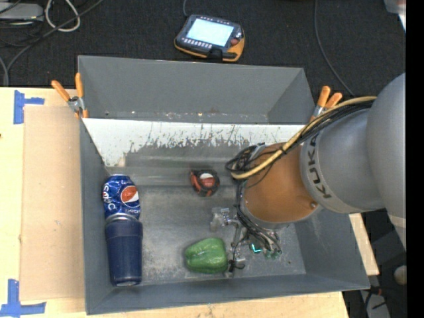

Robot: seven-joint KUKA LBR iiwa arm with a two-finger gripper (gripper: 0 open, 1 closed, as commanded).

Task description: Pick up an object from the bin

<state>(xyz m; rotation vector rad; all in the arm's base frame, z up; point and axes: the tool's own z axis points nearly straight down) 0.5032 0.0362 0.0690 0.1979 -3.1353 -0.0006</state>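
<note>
**Q:** Fig. 1. Where does the gripper (242,249) stand, and what does it have?

**A:** It is low over the floor of the grey metal bin (192,91), close to the bin's near wall. Just beside it, on the side away from the arm, lies a green, lumpy, pepper-shaped object (205,255). Whether the two touch cannot be told, nor how far the gripper is open. Nothing is seen held in it.

**Q:** Why does this placing matter?

**A:** The green object is the nearest thing to the gripper and lies alone on bare floor. It is therefore judged the likeliest pick.

**Q:** What of edges and open room?

**A:** A small red-and-black tape measure lies apart from the gripper, toward the far sloped wall. A blue Pepsi drink can (120,196) and a dark blue cylinder (124,250) lie end to end beyond the green object, well apart from the gripper, along the opposite side wall. Bare floor lies between them and the green object. The near wall is the closest edge, so a straight lift looks the least obstructed way out.
</note>
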